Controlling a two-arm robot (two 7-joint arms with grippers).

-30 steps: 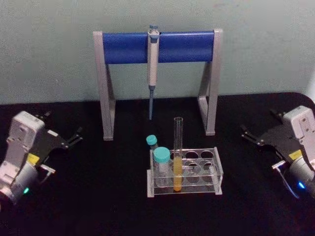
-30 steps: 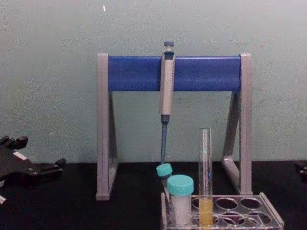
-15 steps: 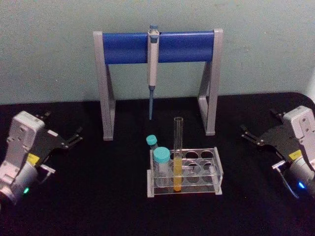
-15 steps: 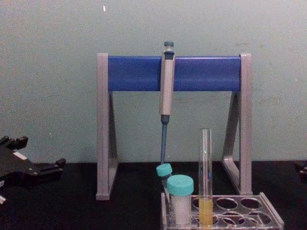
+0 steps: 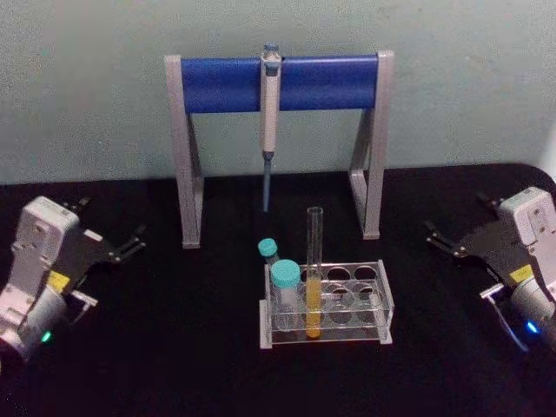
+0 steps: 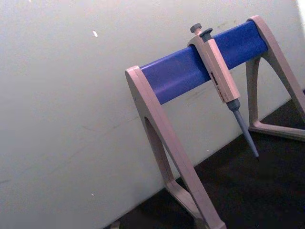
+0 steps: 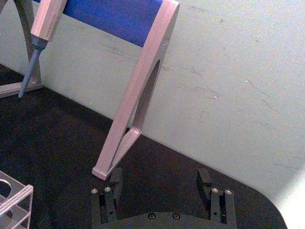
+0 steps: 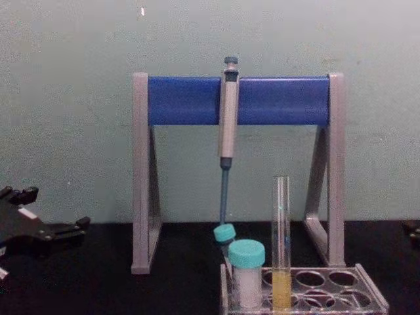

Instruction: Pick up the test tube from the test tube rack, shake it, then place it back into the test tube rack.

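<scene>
Left gripper (image 5: 109, 221) and right gripper (image 5: 458, 221) sit out wide, fingers (image 7: 206, 180) spread; I'd send the right one in level, pinch test tube (image 5: 314, 261) above teal-capped tubes (image 5: 285, 276), lift straight out of test tube rack (image 5: 382, 304).

Test tube (image 8: 281, 236) upright in test tube rack (image 8: 371, 299), beside teal-capped tube (image 8: 247, 272).

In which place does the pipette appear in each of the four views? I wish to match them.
Head view: pipette hangs at top centre, on the blue bar.
Chest view: upper centre, on that bar.
Left wrist view: on the bar, tilted.
Right wrist view: its lower body and tip, against the bar.
Shared landmark: the blue bar.
</scene>
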